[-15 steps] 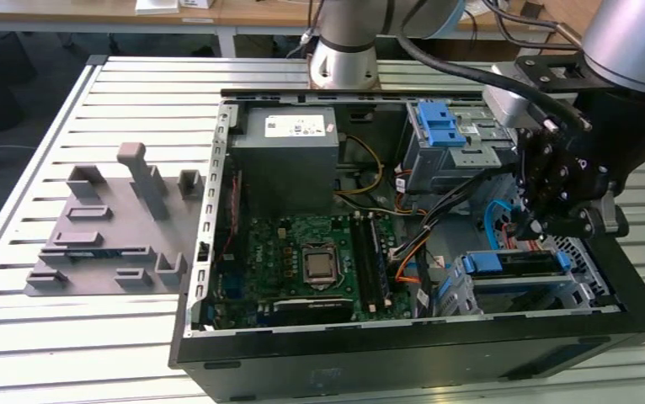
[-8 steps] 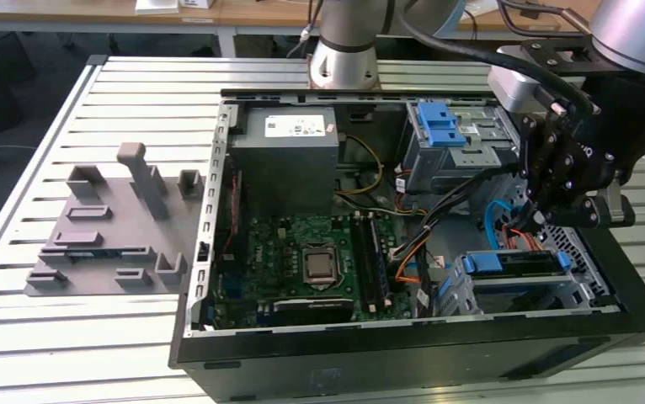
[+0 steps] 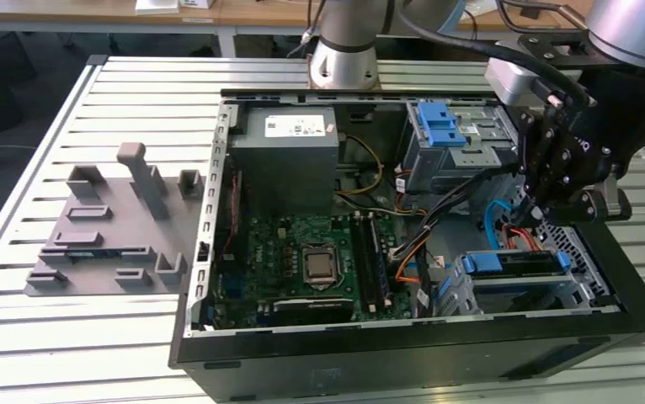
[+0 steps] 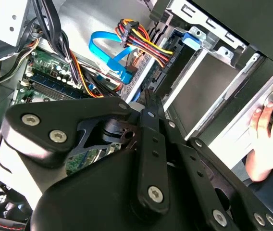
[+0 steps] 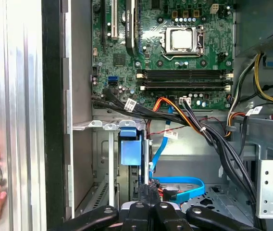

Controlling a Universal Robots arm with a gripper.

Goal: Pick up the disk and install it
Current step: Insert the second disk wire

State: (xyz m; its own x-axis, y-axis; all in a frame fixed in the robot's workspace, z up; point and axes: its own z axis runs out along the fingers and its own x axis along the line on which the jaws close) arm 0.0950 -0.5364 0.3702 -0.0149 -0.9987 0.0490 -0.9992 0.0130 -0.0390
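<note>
Slatted metal table (image 3: 30,337), open computer case (image 3: 413,358) on it. Gripper (image 3: 547,210) just above the disk (image 3: 514,263), jaws seemingly closed on nothing. Disk lodged in lower drive cage (image 3: 575,295), blue rails up. Install step, apparently seating; calls for square pressure, clear of cables (image 5: 194,120).

Tabletop (image 3: 30,337): ribbed pale metal, matt sheen. Computer case (image 3: 413,358): black matt outer shell, bare grey sheet metal inside. Motherboard (image 3: 300,252): green, glossy board. Drive cage (image 5: 103,159): dull stamped steel, with a smooth blue plastic latch (image 5: 128,147). Claw (image 4: 146,159): black matt linkage, bright metal screws. Fixture block (image 3: 109,227): grey matt plastic. Flat cable (image 4: 108,53): glossy blue.
</note>
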